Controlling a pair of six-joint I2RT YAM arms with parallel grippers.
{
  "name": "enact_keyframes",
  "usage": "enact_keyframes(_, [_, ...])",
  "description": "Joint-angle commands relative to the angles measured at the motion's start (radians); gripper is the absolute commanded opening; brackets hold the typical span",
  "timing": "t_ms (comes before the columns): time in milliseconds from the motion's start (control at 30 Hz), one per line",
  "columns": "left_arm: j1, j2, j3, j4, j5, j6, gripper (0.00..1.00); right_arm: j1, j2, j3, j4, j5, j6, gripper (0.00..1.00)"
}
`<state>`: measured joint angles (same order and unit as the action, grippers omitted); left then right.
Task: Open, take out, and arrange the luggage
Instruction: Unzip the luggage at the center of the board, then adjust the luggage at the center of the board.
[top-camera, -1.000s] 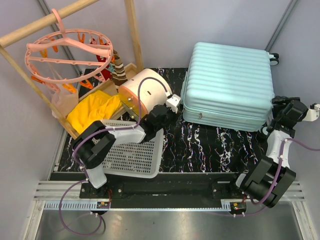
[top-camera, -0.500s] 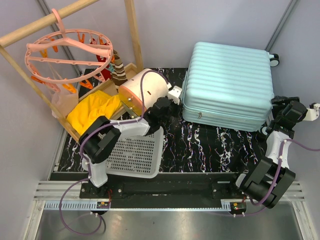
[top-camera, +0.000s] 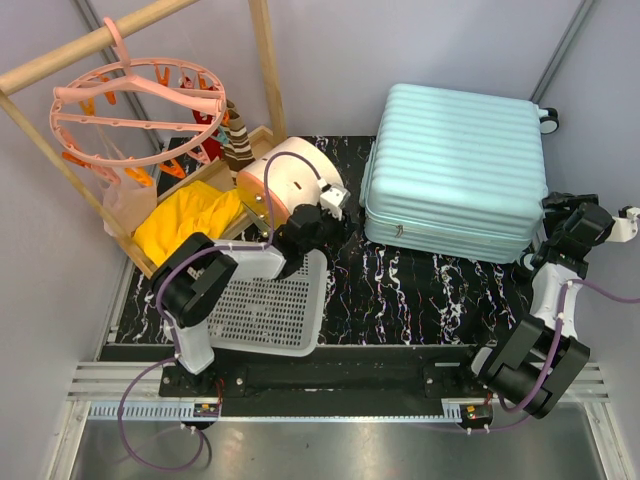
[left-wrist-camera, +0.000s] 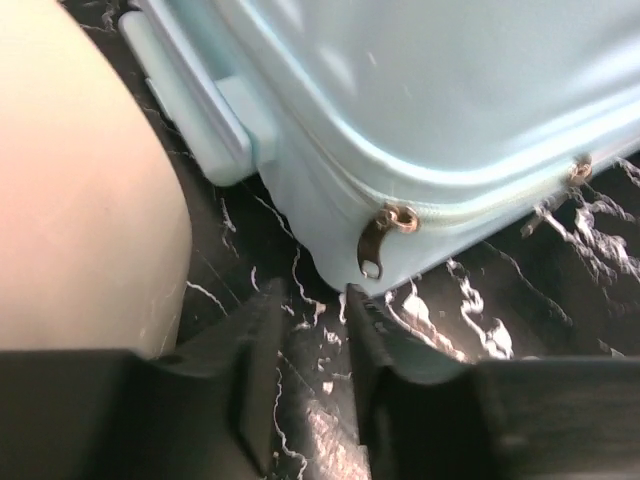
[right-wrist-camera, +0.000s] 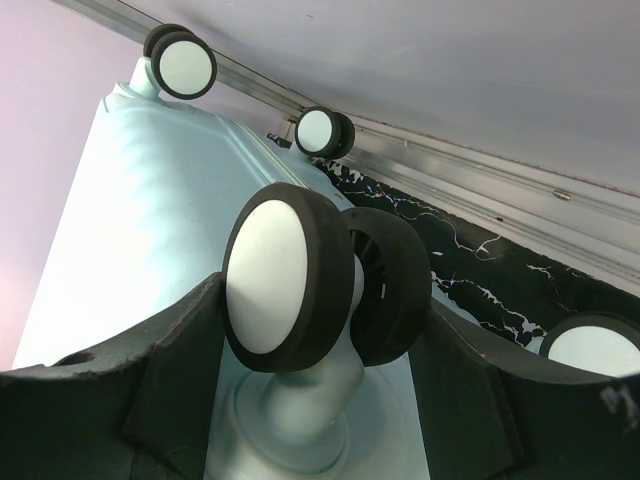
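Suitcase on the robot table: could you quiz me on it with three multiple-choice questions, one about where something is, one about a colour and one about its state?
1. The right claw is:
A) astride a wheel of the suitcase
B) inside a basket
C) resting on a yellow cloth

2. The suitcase shell is:
A) red
B) pale mint-blue
C) black

3. The suitcase is:
A) wide open with its lining showing
B) standing upright on its wheels
C) shut and lying flat

Answers:
1 A, since the right wrist view shows a black-and-white wheel between the claw's two fingers.
2 B, since the ribbed shell is pale mint-blue in the top view.
3 C, since the top view shows its broad side up, with no gap along the zip seam.
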<state>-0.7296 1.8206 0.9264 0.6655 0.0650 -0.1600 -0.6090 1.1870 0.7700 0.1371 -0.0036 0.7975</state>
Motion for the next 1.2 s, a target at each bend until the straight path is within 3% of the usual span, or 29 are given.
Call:
enact_keyframes(0, [0.019,-0.046,-0.008,0.155,0.208,0.014,0.46,0.080,-0.007,-0.021,-0.024,-0.197,-0.282,0.00])
enact_keyframes(133, [0.036,-0.017,0.003,0.186,0.277,0.001,0.65,0.080,-0.006,-0.023,-0.022,-0.205,-0.282,0.00])
enact_keyframes(300, [0.045,0.031,0.048,0.186,0.300,0.000,0.74,0.080,-0.010,-0.020,-0.022,-0.211,-0.282,0.01])
enact_keyframes(633, [0.079,0.100,0.121,0.152,0.395,0.002,0.71,0.080,-0.010,-0.015,-0.021,-0.228,-0.288,0.02])
enact_keyframes(967, [0.098,0.123,0.143,0.112,0.381,-0.035,0.68,0.080,-0.004,-0.015,-0.013,-0.236,-0.290,0.02])
enact_keyframes(1167, [0.096,0.149,0.146,0.126,0.414,-0.065,0.57,0.080,-0.004,-0.017,-0.011,-0.243,-0.291,0.02])
